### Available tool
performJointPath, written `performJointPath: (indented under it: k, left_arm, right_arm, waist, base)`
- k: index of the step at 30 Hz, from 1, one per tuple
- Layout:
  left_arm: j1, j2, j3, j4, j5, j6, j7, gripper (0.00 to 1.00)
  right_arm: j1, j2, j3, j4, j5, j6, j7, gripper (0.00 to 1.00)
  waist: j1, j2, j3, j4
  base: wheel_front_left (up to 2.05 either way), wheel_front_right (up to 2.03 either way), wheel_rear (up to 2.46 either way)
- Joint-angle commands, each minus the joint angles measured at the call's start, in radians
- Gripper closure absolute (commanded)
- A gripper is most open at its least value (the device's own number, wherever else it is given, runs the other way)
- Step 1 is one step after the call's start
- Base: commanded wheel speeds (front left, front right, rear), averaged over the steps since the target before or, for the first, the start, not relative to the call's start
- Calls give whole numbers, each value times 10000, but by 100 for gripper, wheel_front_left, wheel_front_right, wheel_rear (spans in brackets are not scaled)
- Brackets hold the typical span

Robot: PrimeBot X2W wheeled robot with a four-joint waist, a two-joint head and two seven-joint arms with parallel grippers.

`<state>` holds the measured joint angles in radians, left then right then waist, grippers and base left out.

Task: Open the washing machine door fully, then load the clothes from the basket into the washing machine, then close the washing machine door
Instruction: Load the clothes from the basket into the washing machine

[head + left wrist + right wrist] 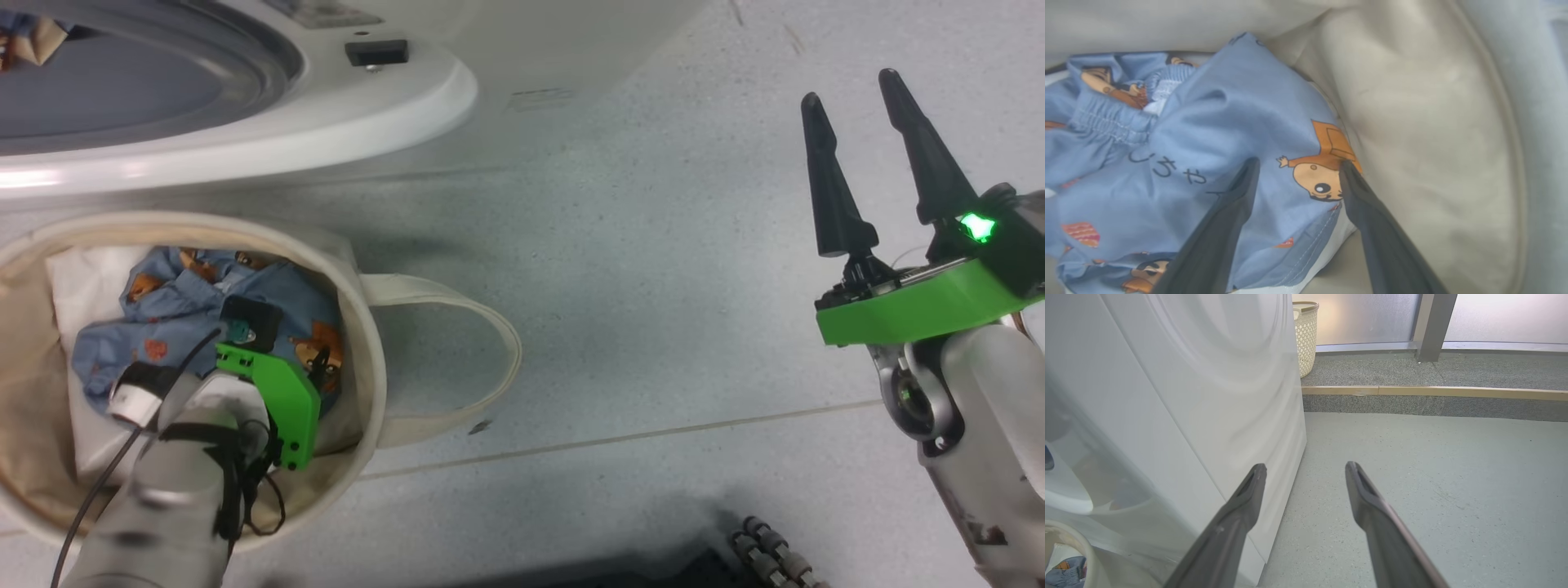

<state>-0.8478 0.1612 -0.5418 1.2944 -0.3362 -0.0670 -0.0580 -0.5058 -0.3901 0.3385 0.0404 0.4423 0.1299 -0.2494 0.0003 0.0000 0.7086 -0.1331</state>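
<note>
**Door open, loading not begun**

The left gripper, spread wide, straddles a fold of the clothes inside the basket, nothing pinched yet. The right gripper hangs open and empty (over the floor). The washing machine door stands open; loading and closing remain.

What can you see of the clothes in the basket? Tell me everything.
The clothes are light blue, thin woven-looking fabric printed with orange-brown cartoon figures and dark lettering, with a gathered elastic band. They lie crumpled in the cream canvas basket, over white padding. The open left gripper flanks one printed figure.
</note>
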Motion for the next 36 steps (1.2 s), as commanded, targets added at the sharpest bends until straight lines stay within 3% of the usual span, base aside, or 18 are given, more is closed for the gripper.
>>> performJointPath:
  k: [1, 24, 25, 26, 36]
  left_arm:
    - [154, 404, 127, -38, 18, 69, 7, 0]
    - [-532, 602, 256, -37, -523, 140, 263, 0]
    - [-555, 599, 230, -37, -521, 94, 225, 44]
    - [-564, 601, 244, -37, -560, 59, 201, 100]
    - [-518, 575, 266, -37, -813, -151, 151, 100]
  right_arm:
    - [491, -58, 43, -315, -54, 8, -109, 0]
    - [753, 15, -392, -882, -127, 8, -18, 0]
    - [752, 30, -396, -888, -128, 8, -19, 0]
    - [752, 39, -404, -887, -131, 8, -20, 0]
    - [661, 122, -379, -768, -97, 8, -43, 0]
  waist:
    - [-3, 0, -39, -93]
    - [-3, 0, 770, -238]
    - [-3, 0, 775, -244]
    - [-3, 0, 776, -249]
    - [-3, 0, 611, -152]
  base:
    - [0, 0, 0]
    - [0, 0, 0]
    - [0, 0, 0]
    - [0, 0, 0]
    - [0, 0, 0]
